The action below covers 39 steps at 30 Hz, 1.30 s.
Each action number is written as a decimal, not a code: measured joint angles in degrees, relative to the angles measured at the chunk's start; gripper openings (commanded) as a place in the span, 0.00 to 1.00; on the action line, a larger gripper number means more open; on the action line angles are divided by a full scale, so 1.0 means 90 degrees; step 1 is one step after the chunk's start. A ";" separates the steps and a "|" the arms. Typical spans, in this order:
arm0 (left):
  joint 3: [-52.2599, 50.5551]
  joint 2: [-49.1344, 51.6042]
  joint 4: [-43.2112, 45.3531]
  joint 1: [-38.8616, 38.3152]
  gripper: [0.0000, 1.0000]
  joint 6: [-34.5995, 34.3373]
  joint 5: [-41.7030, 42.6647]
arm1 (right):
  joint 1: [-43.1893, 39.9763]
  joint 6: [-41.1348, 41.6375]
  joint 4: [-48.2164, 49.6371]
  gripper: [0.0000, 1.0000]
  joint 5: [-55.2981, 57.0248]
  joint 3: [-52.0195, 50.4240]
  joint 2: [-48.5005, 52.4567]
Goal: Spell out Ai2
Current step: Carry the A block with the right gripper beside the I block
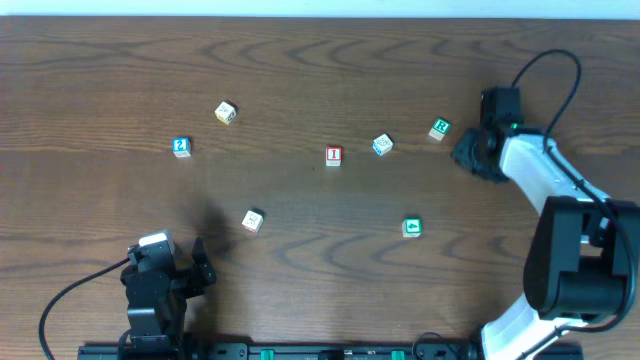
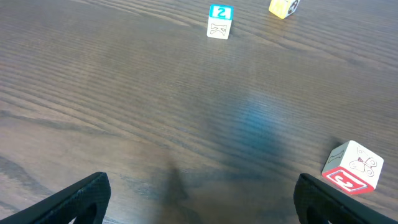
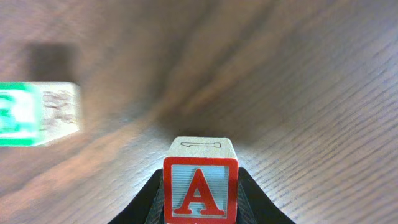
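My right gripper [image 1: 468, 152] is shut on the red-framed A block [image 3: 200, 186], held between its fingers just above the table at the far right. The red I block [image 1: 334, 155] lies mid-table. The blue 2 block [image 1: 181, 147] sits at the left and also shows in the left wrist view [image 2: 219, 20]. My left gripper [image 1: 200, 265] is open and empty at the front left, its fingers [image 2: 199, 199] spread wide over bare wood.
A green R block [image 1: 440, 128] lies next to my right gripper, blurred in the right wrist view [image 3: 37, 114]. A blue block [image 1: 382, 145], a green block [image 1: 412, 228], a yellow block [image 1: 226, 113] and a red-faced block [image 1: 252, 221] are scattered around.
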 measured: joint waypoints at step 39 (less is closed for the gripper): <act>0.0000 0.0000 -0.0002 0.0000 0.95 0.0000 0.0000 | 0.4697 0.1188 -0.2344 0.02 -0.0124 0.4915 0.2409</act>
